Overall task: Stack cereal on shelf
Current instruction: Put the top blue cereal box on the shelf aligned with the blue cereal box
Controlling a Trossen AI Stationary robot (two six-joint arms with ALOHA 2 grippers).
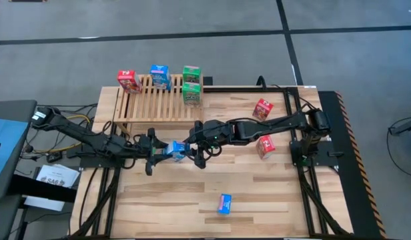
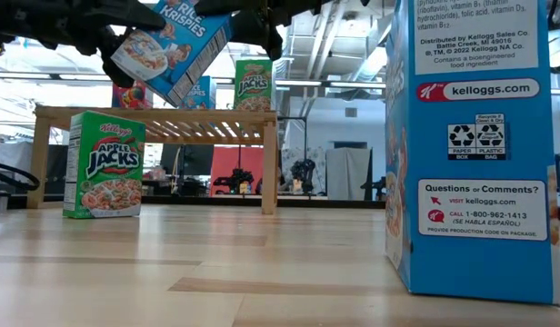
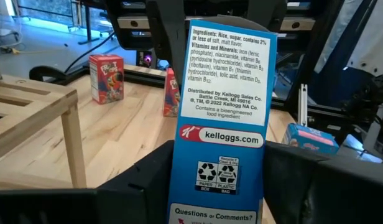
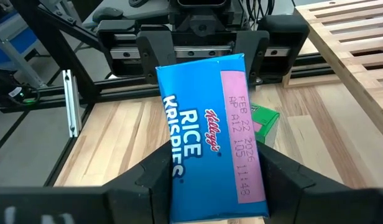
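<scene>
Aloft, blue box between both end effectors, seemingly clear of shelf.

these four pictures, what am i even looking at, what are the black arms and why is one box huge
Two robot arms work at a wooden table. One camera looks down from above, one sits at table height, and one rides on each wrist. In the middle, the left gripper and the right gripper both clasp one blue Rice Krispies box, lifted off the table. The wooden slatted shelf carries red, blue and green boxes. The huge box is just another blue box standing right beside the low camera.
</scene>
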